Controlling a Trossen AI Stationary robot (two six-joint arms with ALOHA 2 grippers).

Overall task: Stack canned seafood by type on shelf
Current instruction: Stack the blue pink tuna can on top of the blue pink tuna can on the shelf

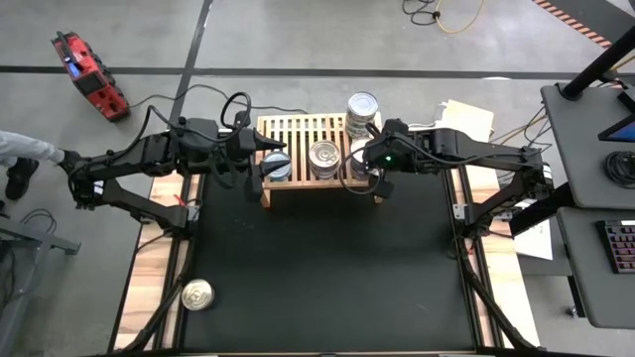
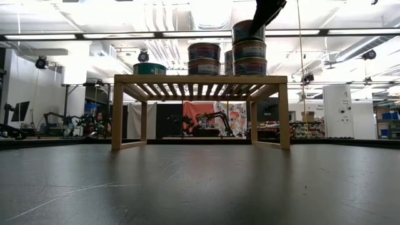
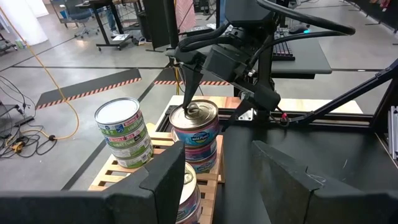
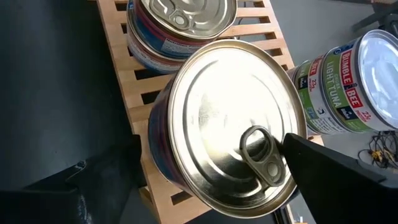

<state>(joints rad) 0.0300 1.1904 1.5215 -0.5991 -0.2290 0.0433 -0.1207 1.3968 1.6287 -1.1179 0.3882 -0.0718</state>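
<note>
The light-wood shelf (image 1: pixel 298 134) stands at the table's far middle and bears several tins of canned seafood. My right gripper (image 4: pixel 211 143) is open. It points down over the right stack (image 2: pixel 250 50), one finger on each side of the top tin's pull-tab lid (image 4: pixel 230 118); I cannot tell if they touch it. My left gripper (image 3: pixel 217 149) is open and hovers above the shelf's left end. A single tin (image 2: pixel 150 69) rests there on the slats. A middle stack (image 1: pixel 324 157) and a far-right stack (image 3: pixel 124 134) also stand on the shelf.
One loose tin (image 1: pixel 196 295) lies on the table's near left corner. The black mat (image 1: pixel 327 268) in front of the shelf is bare. Beyond the table, a red tool (image 1: pixel 87 71) and cables lie on the floor, and desks stand at the right.
</note>
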